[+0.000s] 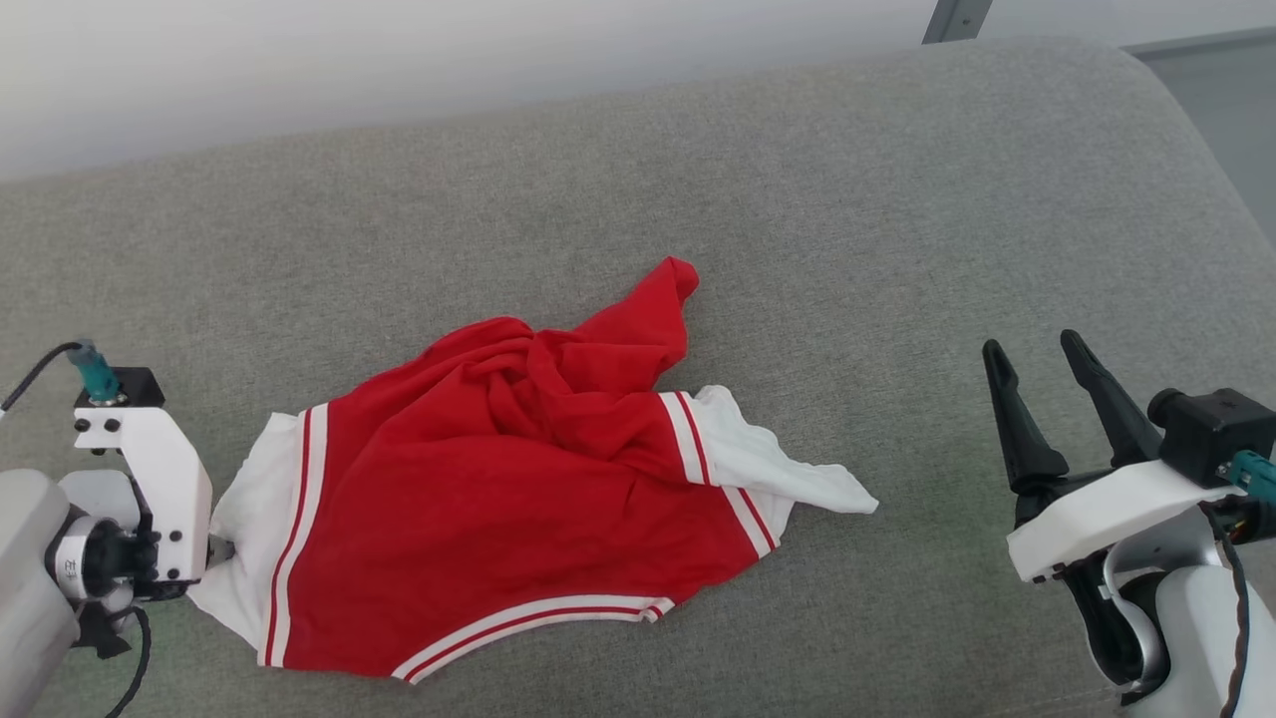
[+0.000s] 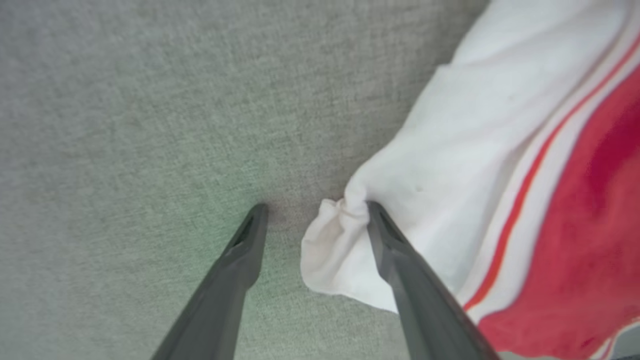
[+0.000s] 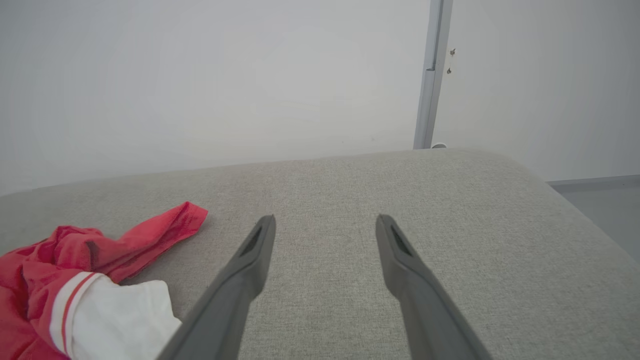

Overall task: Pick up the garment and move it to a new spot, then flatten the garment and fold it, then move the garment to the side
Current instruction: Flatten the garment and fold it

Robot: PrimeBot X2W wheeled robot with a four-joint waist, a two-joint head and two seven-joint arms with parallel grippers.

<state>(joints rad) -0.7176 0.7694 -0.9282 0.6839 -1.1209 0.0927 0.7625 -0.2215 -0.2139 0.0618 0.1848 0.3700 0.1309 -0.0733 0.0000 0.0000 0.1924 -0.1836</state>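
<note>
Closest in, the left tool [image 2: 316,206] is low over the grey upholstered cushion [image 1: 897,249], fingers spread wide. A puckered white corner of the garment [image 1: 498,499] lies between them and brushes one finger, but nothing is clamped. Over on the other side, the right tool [image 1: 1032,344] hangs with its fingers apart and empty, well clear of the cloth.

Moving out, the red shirt sits left of centre on the cushion. One white sleeve end [image 1: 249,519] lies just beside the left tool, and the other sleeve end [image 1: 778,464] trails toward the right tool. The hem with its white stripes lies fairly smooth, while the upper body is bunched in ridges and one red tip pokes toward the far edge.

My read is that the shirt is down but not flat. I can't tell whether this is its new spot. Flattening, folding and the shift to the side all look undone.

The count is one garment, two white sleeve ends, two tools and one cushion, with a pale wall [image 3: 200,75] beyond.
</note>
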